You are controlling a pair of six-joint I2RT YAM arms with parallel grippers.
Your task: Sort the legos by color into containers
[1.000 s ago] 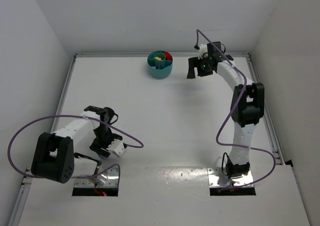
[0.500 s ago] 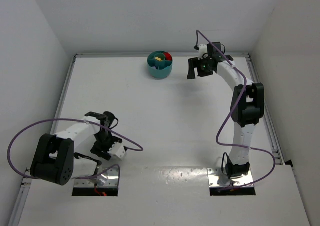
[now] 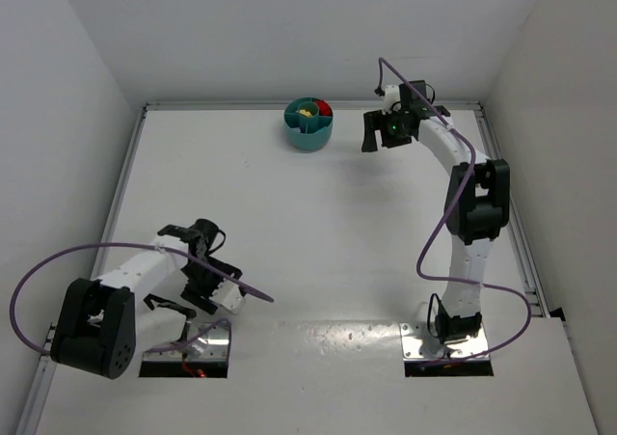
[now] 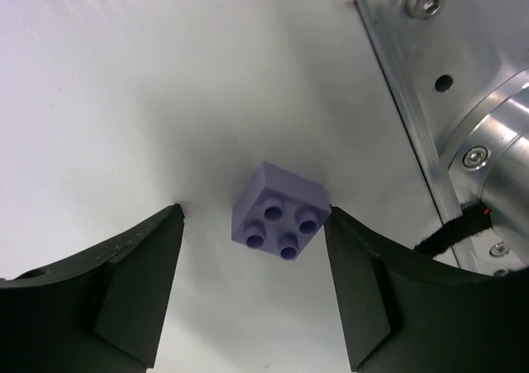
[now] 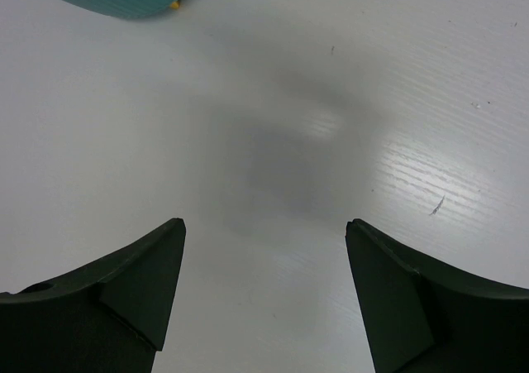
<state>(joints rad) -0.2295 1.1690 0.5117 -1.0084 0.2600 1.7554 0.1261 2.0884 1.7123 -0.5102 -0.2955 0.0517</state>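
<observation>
Jaws of the left gripper [image 4: 254, 217] have come astride a tiny pale purple plastic brick [image 4: 279, 222], open, far from the round teal plastic bowl [image 3: 307, 139]; grasp likely next. Right gripper [image 5: 264, 234] hangs open beside that bowl.

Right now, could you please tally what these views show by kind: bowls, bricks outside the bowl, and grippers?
Teal bowl: 1
Pale purple brick, outside the bowl: 1
Grippers: 2, left gripper and right gripper
Total: 4
The red and yellow pieces inside the bowl, and a yellow speck at its edge, are too small to count.
</observation>
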